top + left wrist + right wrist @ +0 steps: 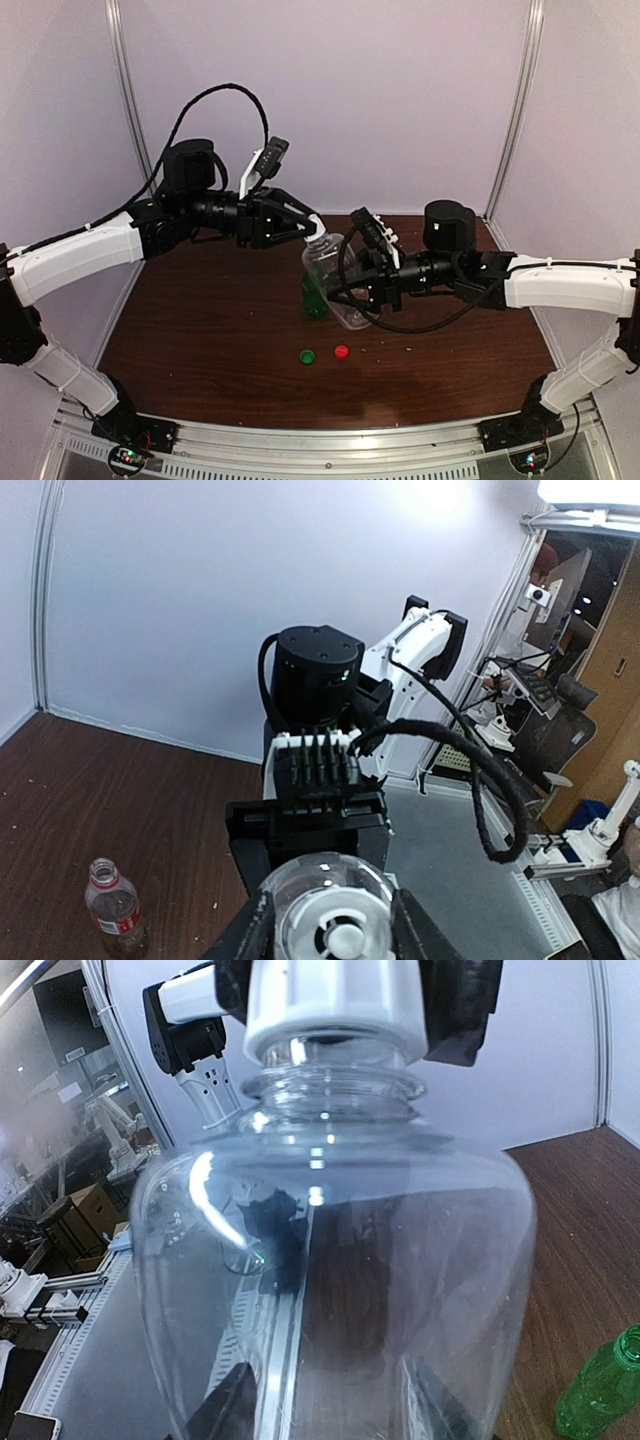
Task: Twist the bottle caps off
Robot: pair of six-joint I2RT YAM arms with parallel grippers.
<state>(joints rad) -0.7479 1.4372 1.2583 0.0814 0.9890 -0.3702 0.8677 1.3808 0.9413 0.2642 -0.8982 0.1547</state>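
spreading across the whole scene, the dark brown wooden bench (200,320) carries everything. the right claw (358,292) is clenched on the body of the wide clear plastic bottle (340,270), which leans with its neck toward the left arm. the left claw (312,225) grasps the white round plastic screw cap (335,1005) on that neck, pinching it from both sides. the slim green plastic bottle (314,298) stands just beside the wide one, on its left in the top view. the small clear plastic bottle with a red label (115,908) stands upright on the bench, apart from both claws and seen only from the left wrist. the green round plastic cap (307,356) and the red round plastic cap (341,352) lie side by side, not touching, on the bench nearer the arm bases.
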